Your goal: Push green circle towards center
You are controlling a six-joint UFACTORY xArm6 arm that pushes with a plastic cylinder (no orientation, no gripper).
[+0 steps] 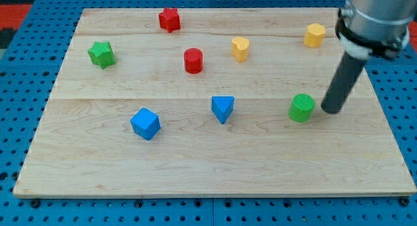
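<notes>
The green circle [301,107] is a short green cylinder at the view's right, a little below the board's middle height. My tip [330,111] stands just to its right, a small gap apart, with the dark rod rising up and to the right from it. The board's centre lies to the left of the green circle, near the blue triangle [222,108].
On the wooden board [98,167] also lie a blue cube [145,123], a red cylinder [193,60], a red star [169,19], a green star [101,54], a yellow heart [240,48] and a yellow block [315,35]. A blue pegboard [19,83] surrounds the board.
</notes>
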